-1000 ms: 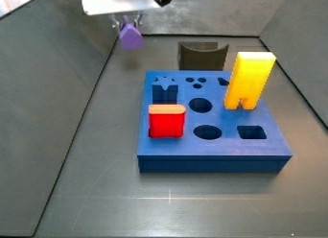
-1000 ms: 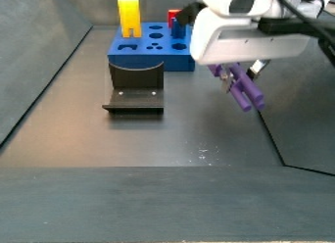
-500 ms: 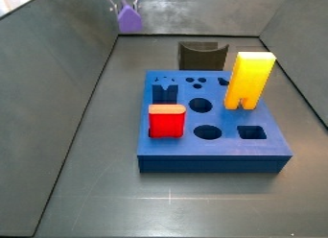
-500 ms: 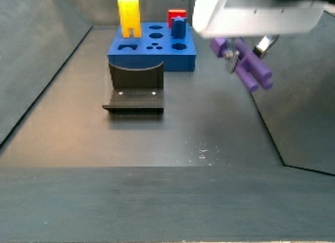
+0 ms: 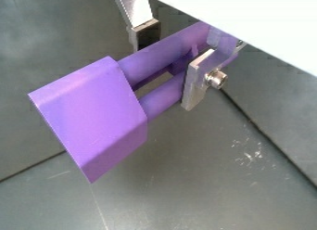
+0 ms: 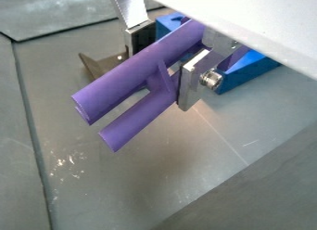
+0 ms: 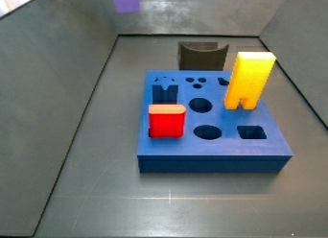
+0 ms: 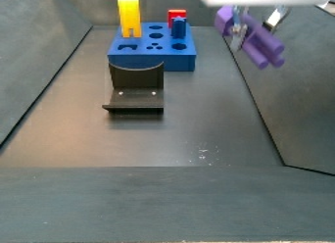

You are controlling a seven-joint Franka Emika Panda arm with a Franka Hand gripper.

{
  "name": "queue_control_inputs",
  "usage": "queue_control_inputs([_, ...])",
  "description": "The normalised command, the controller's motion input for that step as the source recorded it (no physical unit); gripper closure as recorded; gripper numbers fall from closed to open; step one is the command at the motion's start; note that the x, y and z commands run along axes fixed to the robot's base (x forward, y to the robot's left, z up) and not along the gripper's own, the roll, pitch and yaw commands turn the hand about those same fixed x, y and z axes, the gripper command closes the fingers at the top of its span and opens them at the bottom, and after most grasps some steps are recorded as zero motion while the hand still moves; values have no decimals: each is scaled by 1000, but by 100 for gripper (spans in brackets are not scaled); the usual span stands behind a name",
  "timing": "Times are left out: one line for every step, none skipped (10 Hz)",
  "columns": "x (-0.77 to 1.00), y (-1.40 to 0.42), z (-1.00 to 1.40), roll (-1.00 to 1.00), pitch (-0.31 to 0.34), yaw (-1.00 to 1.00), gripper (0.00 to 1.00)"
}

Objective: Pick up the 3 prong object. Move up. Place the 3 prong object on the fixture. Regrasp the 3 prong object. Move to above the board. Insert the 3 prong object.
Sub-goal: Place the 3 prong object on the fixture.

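Silver finger plates of the gripper [image 5: 171, 56] are clamped on the 3 prong object [image 5: 106, 113] in both wrist views — one plate with a round screw head presses its side, the second plate sits against the far side. The purple piece juts out past the fingertips, showing a broad pointed block end in a wrist view and its rounded prongs [image 6: 124, 108] in a wrist view.

In a side view the 3 prong object [image 8: 256, 38] hangs high above the grey floor near the top edge of the frame, well apart from everything below; only a sliver of the gripper's pale body shows above it. In a side view just its lower tip [image 7: 127, 1] is visible at the very top.

On the floor the board [image 7: 212, 146] lies flat, a red cube [image 7: 167, 120] and a tall yellow block [image 7: 248, 79] standing in its holes. The fixture [image 8: 135, 97] stands just beside the board, nothing resting on it — it is well away from the held piece. The board's blue corner [image 6: 242, 71] shows behind the fingers in a wrist view.
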Motion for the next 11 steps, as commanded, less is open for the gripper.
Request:
queue_control_inputs([-1, 14, 349, 102, 111, 22, 100])
queue_control_inputs([1000, -230, 112, -44, 3, -1000, 100])
queue_control_inputs([1000, -222, 71, -70, 18, -1000, 100])
queue_control_inputs([1000, -205, 68, -85, 24, -950, 100])
queue_control_inputs([1000, -186, 66, -98, 33, -614, 100])
queue_control_inputs([1000, -181, 62, -100, 49, -409, 100])
queue_control_inputs([1000, -164, 59, -101, 66, -232, 100])
queue_control_inputs([1000, -156, 56, -105, 76, -179, 100])
queue_control_inputs([1000, -141, 52, -111, 92, -112, 100])
queue_control_inputs([1000, -131, 50, -114, 104, -77, 100])
queue_control_inputs([1000, -117, 47, -113, 119, -39, 100])
